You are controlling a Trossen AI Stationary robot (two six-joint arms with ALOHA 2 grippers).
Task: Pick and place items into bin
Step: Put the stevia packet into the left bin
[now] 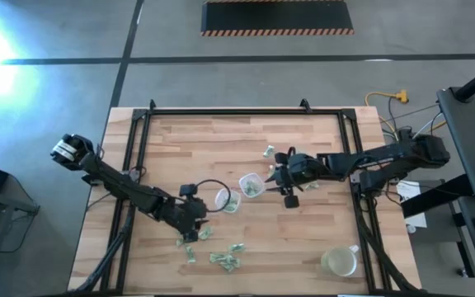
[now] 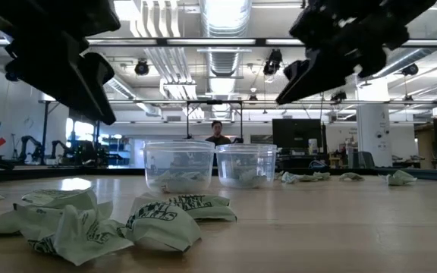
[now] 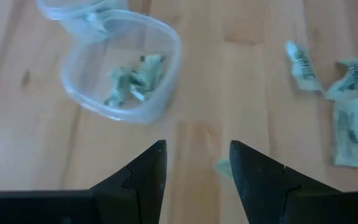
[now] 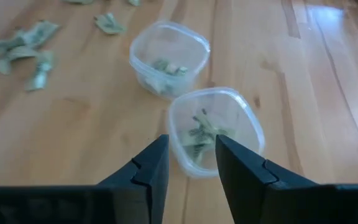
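We are partway through. Two small clear tubs sit touching near the table's middle: the nearer tub [image 4: 216,127] and the farther tub [image 4: 169,57] each already hold a few crumpled green-and-white wrappers [image 4: 201,134]. Our right gripper [image 4: 191,163] hovers just beside the farther tub, jaws parted and empty. Our left gripper [image 3: 196,171] hangs low over bare wood beside the tubs, jaws spread with nothing between them, a stray wrapper [image 3: 224,167] just beyond its fingertips. Plenty is left: a loose cluster of wrappers [image 1: 225,261] lies toward the front edge, and a few more [image 1: 269,152] lie behind the tubs. A mug [image 1: 340,262] stands apart near the front right corner. We cannot count the pieces inside the tubs.
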